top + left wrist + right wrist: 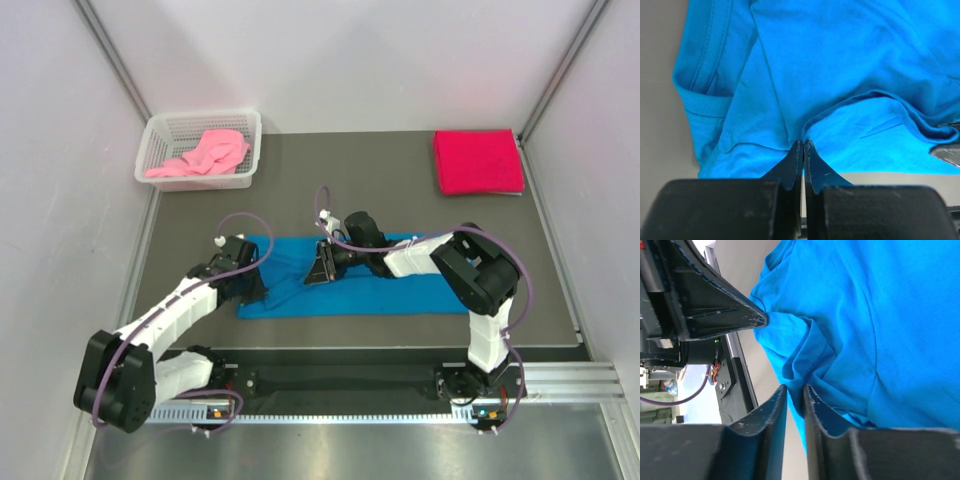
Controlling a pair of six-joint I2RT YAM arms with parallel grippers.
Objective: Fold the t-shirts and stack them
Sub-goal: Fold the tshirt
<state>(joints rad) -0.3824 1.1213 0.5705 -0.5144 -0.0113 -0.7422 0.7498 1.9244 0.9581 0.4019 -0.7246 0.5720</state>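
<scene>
A: Left tool [803, 145]: jaws together, clamped on a pinch of the blue t-shirt [400, 292] near its left end. The cloth puckers up into the tips.
B: Right tool [794, 390]?
A: Jaws nearly together with a thin slit between them, low over the shirt's middle beside a rumpled fold. I cannot tell whether cloth is caught in it.
B: Shirt position?
A: It lies as a long strip across the near half of the bench [380, 190], already narrowed lengthwise and rumpled between the two tools.
B: Step?
A: My judgement: mid-fold on the blue one. The next move likely calls for straightening the rumpled cloth between the tools, kept level so the edges land square, then letting go.
B: The others?
A: Red t-shirt [478, 162] is folded at the far right corner, probably the stack site. Pink t-shirt [205, 155] is bunched in the white mesh basket [200, 118] at far left, not yet folded.
B: Surroundings?
A: Dark grey matte bench, pale walls [350, 60] on three sides, aluminium rail [560, 378] along the near edge.
</scene>
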